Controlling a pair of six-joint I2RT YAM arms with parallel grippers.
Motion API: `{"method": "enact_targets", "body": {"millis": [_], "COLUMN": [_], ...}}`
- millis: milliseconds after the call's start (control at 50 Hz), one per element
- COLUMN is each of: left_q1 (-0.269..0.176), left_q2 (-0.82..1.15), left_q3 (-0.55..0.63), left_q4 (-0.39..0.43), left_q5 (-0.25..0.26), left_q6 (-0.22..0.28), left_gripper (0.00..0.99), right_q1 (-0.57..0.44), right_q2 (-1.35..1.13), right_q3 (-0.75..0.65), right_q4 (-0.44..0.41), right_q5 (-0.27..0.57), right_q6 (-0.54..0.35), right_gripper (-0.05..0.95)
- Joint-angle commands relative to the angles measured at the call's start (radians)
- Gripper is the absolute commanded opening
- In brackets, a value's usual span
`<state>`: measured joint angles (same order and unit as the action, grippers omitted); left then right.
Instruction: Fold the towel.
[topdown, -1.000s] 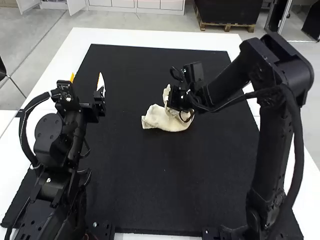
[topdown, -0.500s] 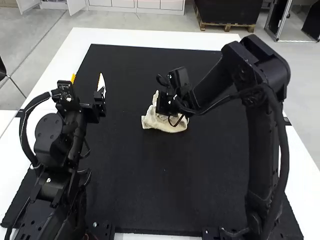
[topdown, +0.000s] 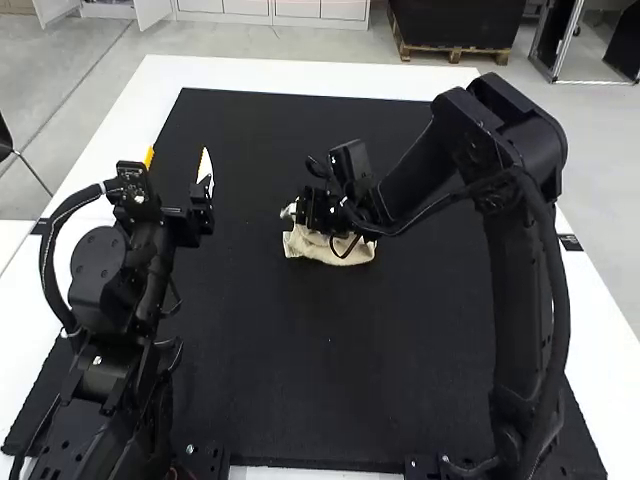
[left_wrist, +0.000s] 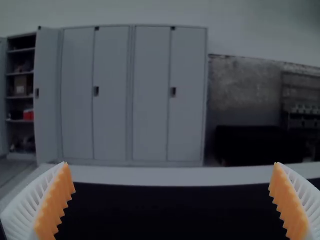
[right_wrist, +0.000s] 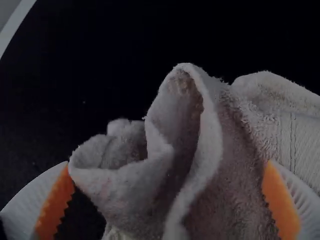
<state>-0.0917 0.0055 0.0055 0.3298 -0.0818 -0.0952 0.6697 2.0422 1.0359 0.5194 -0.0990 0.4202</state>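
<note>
- A small, pale towel (topdown: 325, 252) lies bunched near the middle of the black mat (topdown: 330, 370), its folds rising in loose loops.
- Its pile looks soft and fluffy, so it should be light, limp and hard to break, with little tendency to slip.
- The raised loops will probably sag if pinched only at the tip. A better hold would be an edge or corner, perhaps beside the ribbed band (right_wrist: 291, 142), to open the cloth out before folding.
- The right gripper (right_wrist: 168, 162) is at the towel, its jaws wide apart with bunched cloth between them; closing here might grab several layers together.
- The left gripper (topdown: 178, 155) is empty above the mat, well apart from the towel, its jaws also spread.
- The right arm (topdown: 525, 300) reaches in over the mat, and its gripper hides part of the towel in the high view.
- A white table (topdown: 300, 72) borders the mat.
</note>
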Motion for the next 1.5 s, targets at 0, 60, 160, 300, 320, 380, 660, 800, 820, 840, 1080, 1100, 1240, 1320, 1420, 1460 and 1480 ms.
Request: {"method": "enact_targets", "body": {"millis": [0, 60, 160, 300, 320, 380, 660, 800, 820, 840, 1080, 1100, 1240, 1320, 1420, 1460, 1480], "left_q1": [-0.006, -0.006, -0.006, -0.006, -0.006, -0.008, -0.006, -0.008, -0.008, -0.008, -0.008, -0.006, -0.006, -0.005, -0.006, -0.005, -0.005], "left_q2": [-0.009, -0.009, -0.009, -0.009, -0.009, -0.009, -0.009, -0.009, -0.009, -0.009, -0.009, -0.01, -0.01, -0.009, -0.009, -0.009, -0.009], "left_q3": [-0.002, -0.002, -0.002, -0.002, -0.002, -0.002, -0.002, -0.002, -0.002, -0.002, -0.002, -0.002, -0.002, -0.002, -0.002, -0.002, -0.002], "left_q4": [0.006, 0.006, 0.006, 0.005, 0.005, 0.005, 0.005, 0.005, 0.005, 0.005, 0.005, 0.005, -0.006, -0.015, -0.023, -0.031, -0.034], "left_q5": [0.008, 0.008, 0.008, 0.008, 0.008, 0.008, 0.008, 0.008, 0.008, 0.008, 0.008, 0.008, 0.01, 0.01, 0.01, 0.01, 0.01], "left_q6": [-0.012, -0.012, -0.012, -0.012, -0.012, -0.012, -0.011, -0.011, -0.011, -0.011, -0.011, -0.011, -0.011, -0.011, -0.011, -0.011, -0.011], "left_gripper": [0.916, 0.916, 0.916, 0.916, 0.916, 0.916, 0.916, 0.916, 0.916, 0.916, 0.916, 0.916, 0.916, 0.916, 0.916, 0.916, 0.916], "right_q1": [0.004, 0.002, -0.001, -0.012, -0.015, -0.024, -0.098, -0.124, -0.127, -0.127, -0.121, -0.119, -0.098, -0.081, -0.067, -0.064, -0.062], "right_q2": [-0.016, -0.03, -0.051, -0.083, -0.085, -0.094, -0.129, -0.128, -0.128, -0.126, -0.093, -0.091, -0.077, -0.066, -0.05, -0.043, -0.043], "right_q3": [0.032, 0.038, 0.049, 0.062, 0.064, 0.066, 0.059, 0.018, 0.01, 0.003, -0.048, -0.05, -0.043, -0.04, -0.04, -0.04, -0.04], "right_q4": [0.028, 0.028, 0.028, 0.025, 0.025, 0.025, -0.004, 0.001, 0.002, 0.008, 0.048, 0.05, 0.054, 0.054, 0.054, 0.054, 0.054], "right_q5": [0.013, 0.013, 0.013, 0.015, 0.015, 0.016, 0.036, 0.039, 0.039, 0.039, 0.039, 0.039, 0.039, 0.041, 0.044, 0.044, 0.044], "right_q6": [0.026, 0.029, 0.032, 0.034, 0.034, 0.037, 0.046, 0.046, 0.046, 0.046, 0.045, 0.045, 0.045, 0.042, 0.042, 0.042, 0.042], "right_gripper": [0.9, 0.9, 0.9, 0.9, 0.9, 0.9, 0.1, -0.01, -0.02, -0.02, -0.02, -0.02, -0.02, -0.02, -0.02, -0.02, -0.01]}}
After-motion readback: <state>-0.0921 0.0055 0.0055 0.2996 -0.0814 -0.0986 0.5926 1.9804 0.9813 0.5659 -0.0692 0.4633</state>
